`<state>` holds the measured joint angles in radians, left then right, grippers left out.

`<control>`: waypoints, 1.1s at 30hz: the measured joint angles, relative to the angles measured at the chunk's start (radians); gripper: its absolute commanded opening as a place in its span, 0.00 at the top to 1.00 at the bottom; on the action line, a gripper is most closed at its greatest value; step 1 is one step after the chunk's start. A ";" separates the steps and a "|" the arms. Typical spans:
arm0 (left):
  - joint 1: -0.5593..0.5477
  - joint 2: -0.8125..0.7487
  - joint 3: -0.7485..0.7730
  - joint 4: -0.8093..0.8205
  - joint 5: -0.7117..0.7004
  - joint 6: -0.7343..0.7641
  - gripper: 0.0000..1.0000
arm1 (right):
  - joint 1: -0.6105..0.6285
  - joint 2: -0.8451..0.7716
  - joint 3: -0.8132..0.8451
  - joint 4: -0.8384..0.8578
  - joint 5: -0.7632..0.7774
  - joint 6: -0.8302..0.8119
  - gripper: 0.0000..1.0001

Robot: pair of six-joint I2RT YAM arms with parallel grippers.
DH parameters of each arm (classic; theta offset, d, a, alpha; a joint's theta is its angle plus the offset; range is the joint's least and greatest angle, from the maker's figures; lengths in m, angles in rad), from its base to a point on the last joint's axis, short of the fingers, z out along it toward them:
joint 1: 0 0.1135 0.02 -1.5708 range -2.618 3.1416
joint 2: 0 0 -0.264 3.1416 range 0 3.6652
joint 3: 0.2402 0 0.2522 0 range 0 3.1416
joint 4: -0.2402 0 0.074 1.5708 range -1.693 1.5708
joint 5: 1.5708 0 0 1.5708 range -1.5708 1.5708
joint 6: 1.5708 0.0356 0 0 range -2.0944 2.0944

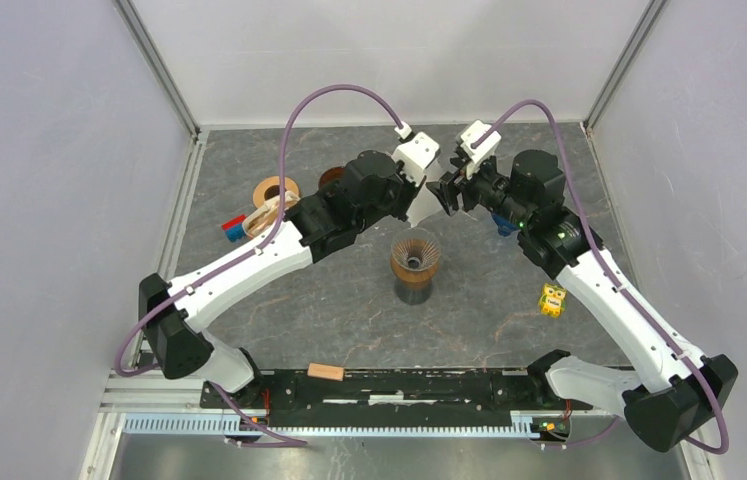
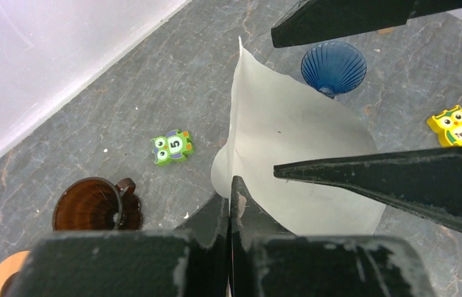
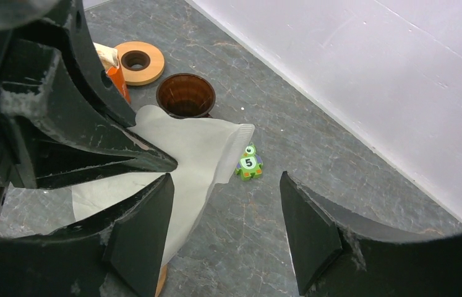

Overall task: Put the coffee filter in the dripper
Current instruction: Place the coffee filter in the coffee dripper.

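The left end effector (image 2: 234,193) is clenched on the white coffee filter (image 2: 296,142), holding it above the desk (image 1: 349,310) at upper centre of the top view. The right end effector (image 3: 227,180) is released, jaws spread beside the paper. The brown dripper (image 1: 415,255) stands mid-frame.

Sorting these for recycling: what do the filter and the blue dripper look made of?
The filter looks like thin, matte white paper: it curls softly and has a folded seam. The blue dripper is translucent, glossy and ribbed: plastic or glass, I cannot tell which.
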<state>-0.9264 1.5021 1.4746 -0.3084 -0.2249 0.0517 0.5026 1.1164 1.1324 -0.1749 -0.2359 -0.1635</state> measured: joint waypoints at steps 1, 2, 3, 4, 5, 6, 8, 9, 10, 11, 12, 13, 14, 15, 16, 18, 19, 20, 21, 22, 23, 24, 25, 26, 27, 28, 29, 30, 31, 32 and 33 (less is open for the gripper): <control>-0.001 -0.003 -0.005 0.002 0.000 0.010 0.97 | -0.001 0.000 0.000 0.000 0.000 0.000 0.30; -0.001 -0.006 -0.008 0.005 0.000 0.017 0.97 | -0.002 0.000 0.001 0.000 0.000 0.000 0.30; -0.002 -0.010 -0.011 0.005 0.000 0.021 0.97 | -0.004 0.000 0.001 0.000 0.000 0.000 0.31; -0.002 -0.015 -0.017 0.010 0.000 0.024 0.97 | -0.005 0.000 0.001 0.000 0.000 0.000 0.31; -0.003 -0.020 -0.022 0.014 0.000 0.026 0.97 | -0.007 0.000 0.001 -0.001 0.000 0.000 0.32; -0.003 -0.026 -0.027 0.015 0.000 0.031 0.97 | -0.009 0.000 0.003 -0.003 0.000 0.001 0.32; -0.003 -0.038 -0.035 0.024 0.000 0.048 0.97 | -0.014 0.000 0.006 -0.005 0.000 0.001 0.33; -0.003 -0.044 -0.039 0.027 0.000 0.055 0.97 | -0.015 0.000 0.008 -0.005 0.000 0.001 0.33; -0.003 -0.048 -0.041 0.029 0.000 0.062 0.97 | -0.018 -0.001 0.008 -0.005 0.000 0.001 0.33; -0.003 -0.054 -0.042 0.029 0.002 0.070 0.97 | -0.020 -0.001 0.008 -0.006 0.000 0.001 0.33; -0.003 -0.059 -0.044 0.033 0.005 0.077 0.97 | -0.022 -0.002 0.008 -0.006 0.000 0.001 0.33; -0.003 -0.063 -0.047 0.036 0.012 0.087 0.97 | -0.024 -0.003 0.008 -0.006 0.000 0.001 0.33; -0.003 -0.068 -0.050 0.037 0.018 0.098 0.97 | -0.027 -0.005 0.008 -0.006 -0.003 0.000 0.33; -0.003 -0.071 -0.053 0.039 0.023 0.108 0.96 | -0.028 -0.006 0.008 -0.006 -0.010 0.000 0.33; -0.003 -0.074 -0.058 0.042 0.029 0.116 0.95 | -0.029 -0.008 0.008 -0.006 -0.016 0.000 0.33; -0.003 -0.079 -0.070 0.045 0.043 0.142 0.94 | -0.033 -0.013 0.008 -0.006 -0.038 -0.004 0.32; -0.003 -0.080 -0.076 0.045 0.050 0.154 0.94 | -0.034 -0.016 0.008 -0.006 -0.048 -0.008 0.32; -0.003 -0.084 -0.084 0.046 0.056 0.171 0.93 | -0.035 -0.019 0.008 -0.006 -0.059 -0.011 0.32; -0.003 -0.088 -0.092 0.046 0.065 0.185 0.93 | -0.037 -0.023 0.008 -0.006 -0.070 -0.016 0.31; -0.003 -0.092 -0.100 0.046 0.072 0.202 0.93 | -0.038 -0.025 0.008 -0.006 -0.084 -0.021 0.31; -0.003 -0.097 -0.106 0.045 0.077 0.209 0.93 | -0.039 -0.028 0.008 -0.006 -0.104 -0.026 0.31; -0.003 -0.101 -0.112 0.045 0.081 0.223 0.93 | -0.040 -0.030 0.008 -0.006 -0.118 -0.030 0.31; -0.003 -0.105 -0.115 0.045 0.088 0.236 0.93 | -0.040 -0.032 0.008 -0.005 -0.138 -0.036 0.31; -0.003 -0.107 -0.117 0.045 0.092 0.247 0.93 | -0.040 -0.032 0.008 -0.005 -0.154 -0.040 0.31; -0.003 -0.109 -0.118 0.045 0.097 0.254 0.93 | -0.040 -0.033 0.008 -0.006 -0.168 -0.044 0.31; -0.003 -0.111 -0.119 0.045 0.098 0.264 0.93 | -0.040 -0.033 0.008 -0.006 -0.180 -0.047 0.31; -0.004 -0.112 -0.119 0.045 0.099 0.273 0.93 | -0.040 -0.033 0.008 -0.006 -0.191 -0.050 0.31; -0.004 -0.113 -0.120 0.045 0.099 0.280 0.93 | -0.040 -0.033 0.008 -0.006 -0.197 -0.051 0.31; -0.003 -0.114 -0.121 0.045 0.098 0.288 0.92 | -0.040 -0.033 0.008 -0.006 -0.204 -0.053 0.30; -0.003 -0.115 -0.121 0.046 0.098 0.295 0.92 | -0.041 -0.035 0.006 -0.006 -0.211 -0.055 0.29; -0.003 -0.116 -0.122 0.047 0.097 0.297 0.92 | -0.041 -0.036 0.005 -0.006 -0.214 -0.055 0.28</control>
<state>-0.9298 1.3861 1.3521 -0.2619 -0.1276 0.3489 0.4614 1.0805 1.1370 -0.1810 -0.4500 -0.2184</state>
